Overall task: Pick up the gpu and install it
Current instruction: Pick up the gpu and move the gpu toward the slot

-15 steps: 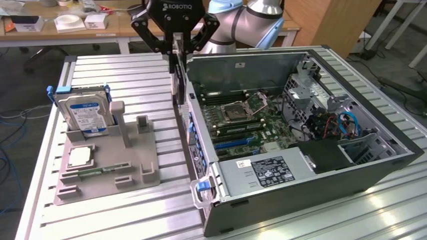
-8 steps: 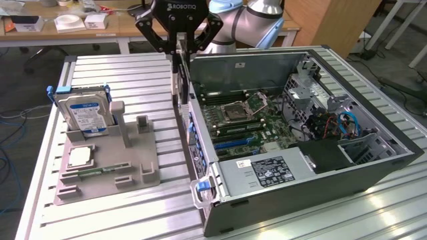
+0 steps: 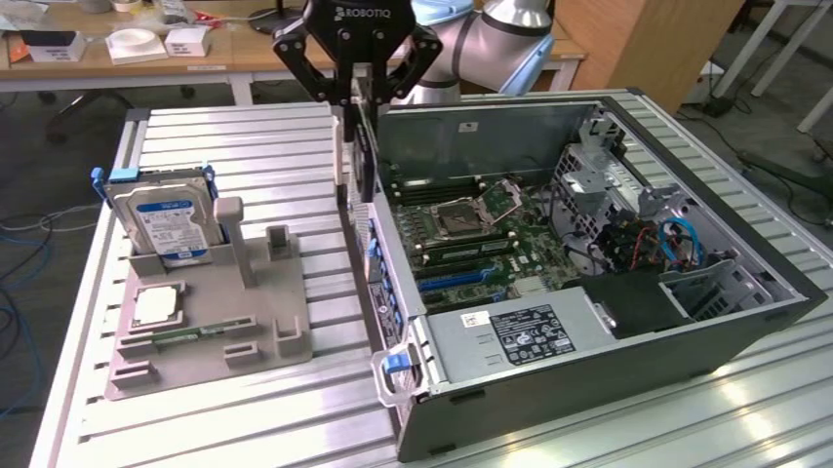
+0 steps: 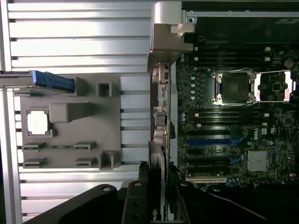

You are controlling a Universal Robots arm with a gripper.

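Observation:
My gripper [image 3: 359, 96] hangs at the back of the exterior view, shut on the gpu [image 3: 365, 146]. The thin card hangs edge-on below the fingers, its silver bracket strip on the exterior view's left side. It is above the left side wall of the open computer case [image 3: 729, 322], beside the motherboard [image 3: 482, 234]. In the wrist view the gpu [image 4: 159, 161] sticks out between the dark fingers [image 4: 135, 205], over the case wall. The blue expansion slots [image 4: 210, 141] lie bare on the board close by.
A grey holder [image 3: 195, 351] on the slatted table at the exterior view's left carries an upright hard drive [image 3: 163, 219], a square silver chip [image 3: 156, 304] and a memory stick [image 3: 195, 334]. A power supply [image 3: 521, 331] fills the case's near corner. Cables [image 3: 677, 244] hang at its right.

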